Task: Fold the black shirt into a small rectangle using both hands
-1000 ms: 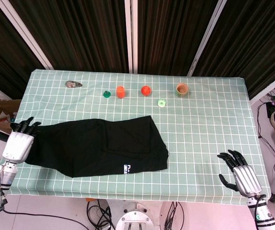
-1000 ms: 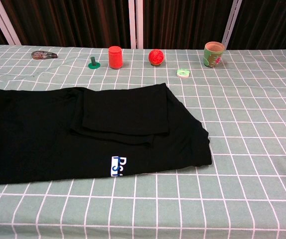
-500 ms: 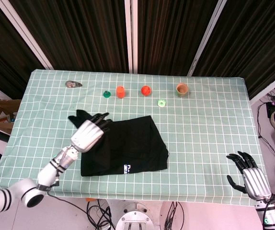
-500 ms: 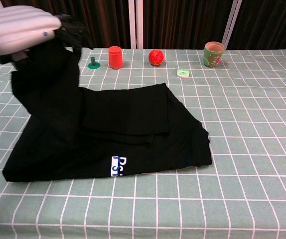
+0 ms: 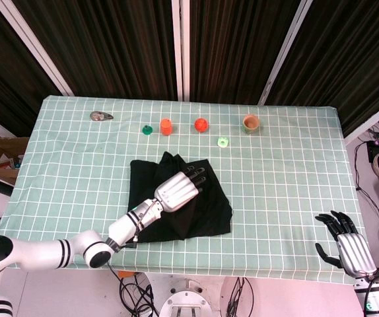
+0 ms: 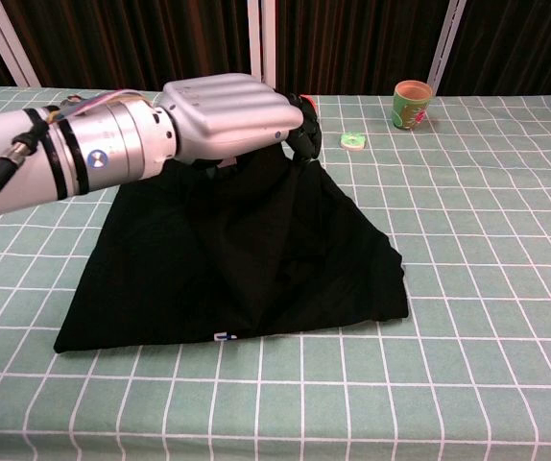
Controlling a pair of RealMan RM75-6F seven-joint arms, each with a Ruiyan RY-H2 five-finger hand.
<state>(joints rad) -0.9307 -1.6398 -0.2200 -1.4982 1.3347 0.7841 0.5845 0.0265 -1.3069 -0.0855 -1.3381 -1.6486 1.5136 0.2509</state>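
L hand (image 5: 178, 189) fingers grasping lifted black shirt (image 6: 256, 269) edge, apparently, R hand (image 5: 349, 243) fingers released, at table (image 5: 288, 165) corner

Black shirt (image 5: 203, 205) near table's front middle: lower layer flat, left part lifted and draped toward the right, tent-like.
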